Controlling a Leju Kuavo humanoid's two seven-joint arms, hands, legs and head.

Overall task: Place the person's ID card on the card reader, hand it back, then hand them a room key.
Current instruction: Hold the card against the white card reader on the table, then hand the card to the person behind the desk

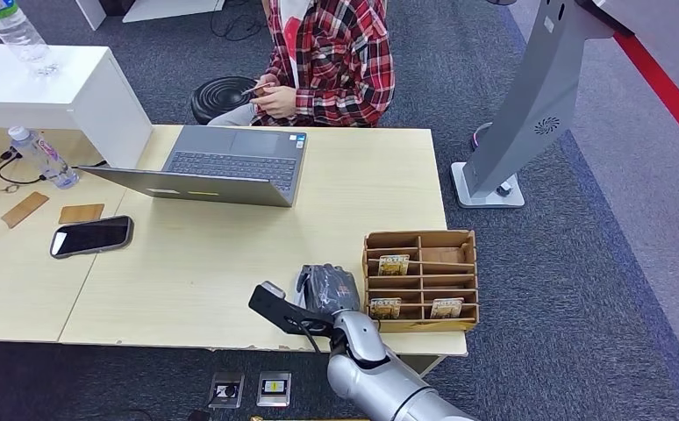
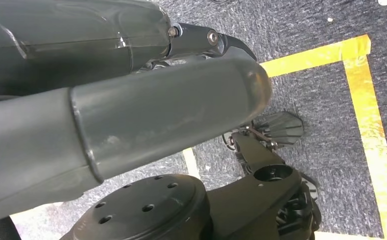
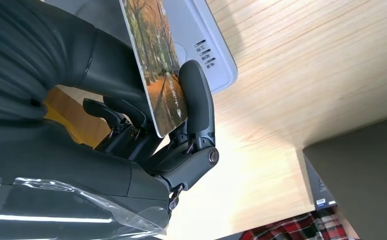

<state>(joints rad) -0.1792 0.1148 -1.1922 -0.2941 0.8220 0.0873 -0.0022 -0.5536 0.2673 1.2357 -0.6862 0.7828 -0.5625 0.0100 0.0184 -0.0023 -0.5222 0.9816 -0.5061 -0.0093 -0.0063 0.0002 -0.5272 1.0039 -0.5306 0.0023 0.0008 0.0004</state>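
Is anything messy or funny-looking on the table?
Mostly tidy. The laptop is open, with its screen facing the person. A water bottle stands upright at the far left. The cardboard organizer sits straight, near the right hand.

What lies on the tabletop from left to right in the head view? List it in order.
Water bottle → black phone → laptop → right robot hand → cardboard card organizer.

Head view looks down on the table — right wrist view close (sharing its wood).
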